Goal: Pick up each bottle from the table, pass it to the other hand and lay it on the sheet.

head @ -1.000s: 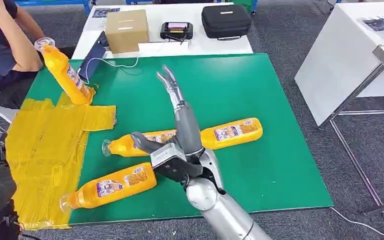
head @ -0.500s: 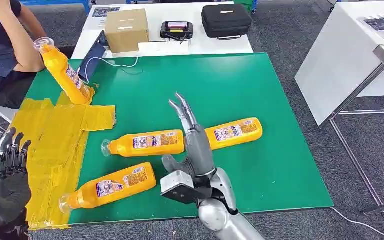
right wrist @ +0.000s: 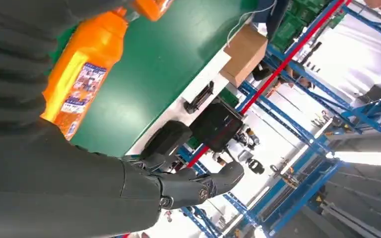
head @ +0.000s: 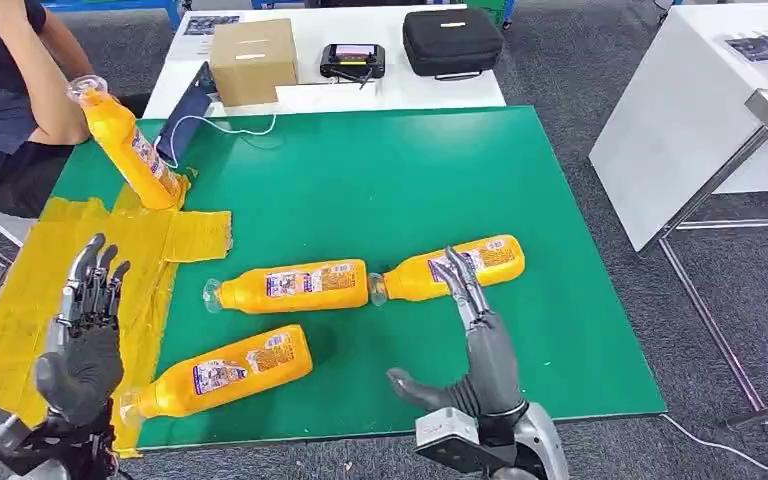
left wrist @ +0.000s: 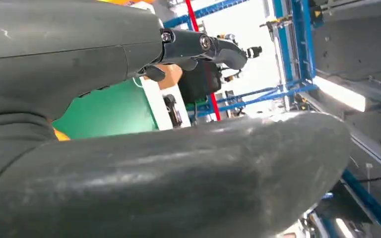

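Green table bears three bottles lying lengthwise, caps leftward.

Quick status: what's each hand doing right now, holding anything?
Left hand: open, fingers apart, holding nothing, raised over the yellow sheet.
Right hand: open, holding nothing, fingertips by the rightmost bottle.

Three orange bottles lay across the near half of the green mat, leaving its far half open. A fourth bottle leaned by a seated person's arm at the yellow sheet's far corner.
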Controlling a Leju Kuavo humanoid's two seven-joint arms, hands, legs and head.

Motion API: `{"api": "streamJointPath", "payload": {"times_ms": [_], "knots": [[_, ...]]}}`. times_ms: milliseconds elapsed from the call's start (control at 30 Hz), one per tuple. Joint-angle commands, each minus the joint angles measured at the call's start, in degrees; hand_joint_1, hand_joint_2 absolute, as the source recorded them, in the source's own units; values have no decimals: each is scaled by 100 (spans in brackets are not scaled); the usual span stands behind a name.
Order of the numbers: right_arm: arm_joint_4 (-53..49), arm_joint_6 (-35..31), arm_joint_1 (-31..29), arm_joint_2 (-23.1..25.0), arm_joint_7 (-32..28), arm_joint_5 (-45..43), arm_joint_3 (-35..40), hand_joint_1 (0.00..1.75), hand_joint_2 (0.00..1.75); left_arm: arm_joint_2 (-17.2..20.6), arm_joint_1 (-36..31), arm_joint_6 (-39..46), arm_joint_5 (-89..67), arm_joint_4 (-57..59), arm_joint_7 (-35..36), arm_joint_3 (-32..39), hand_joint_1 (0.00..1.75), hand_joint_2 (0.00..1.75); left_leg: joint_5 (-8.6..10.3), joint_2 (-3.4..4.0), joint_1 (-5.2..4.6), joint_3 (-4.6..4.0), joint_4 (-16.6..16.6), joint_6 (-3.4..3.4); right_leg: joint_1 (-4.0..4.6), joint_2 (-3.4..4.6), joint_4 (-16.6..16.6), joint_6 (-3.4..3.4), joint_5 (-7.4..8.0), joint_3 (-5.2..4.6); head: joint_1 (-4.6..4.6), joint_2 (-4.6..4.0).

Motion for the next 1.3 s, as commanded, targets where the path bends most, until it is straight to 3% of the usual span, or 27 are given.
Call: {"api": "streamJointPath", "payload": {"times_ms": [33,100,167,267,367,1300], "knots": [[266,152,-334,40,32,-40,90,0,175,144,101,33,165,80,-18,26,0,0,-10,5,7,26,-4,-5,0,51,-2,-10,-4,19,0,0],[247,140,-319,11,28,-46,91,0,175,113,76,38,157,84,-13,21,0,0,-9,-5,10,25,-2,-5,1,43,-4,-10,-7,22,0,0],[643,277,-803,166,79,-62,348,0,175,178,200,42,211,82,-60,327,0,0,-11,-16,13,35,-3,-5,1,43,-6,-12,-12,34,0,0],[1153,277,-1457,443,212,-116,620,0,175,166,250,-194,363,169,-223,775,0,0,-9,45,9,26,-7,-6,0,89,-3,-13,7,14,0,0],[1306,256,-1620,531,253,-142,707,0,175,130,164,-323,331,233,-218,895,0,0,-1,27,9,18,-8,-7,1,60,-2,-12,4,8,0,0],[1412,-69,-1603,593,298,-100,805,0,175,59,3,-571,154,363,-158,807,0,0,4,-4,7,16,-6,-2,-2,27,-4,-7,-3,15,0,0]]}}
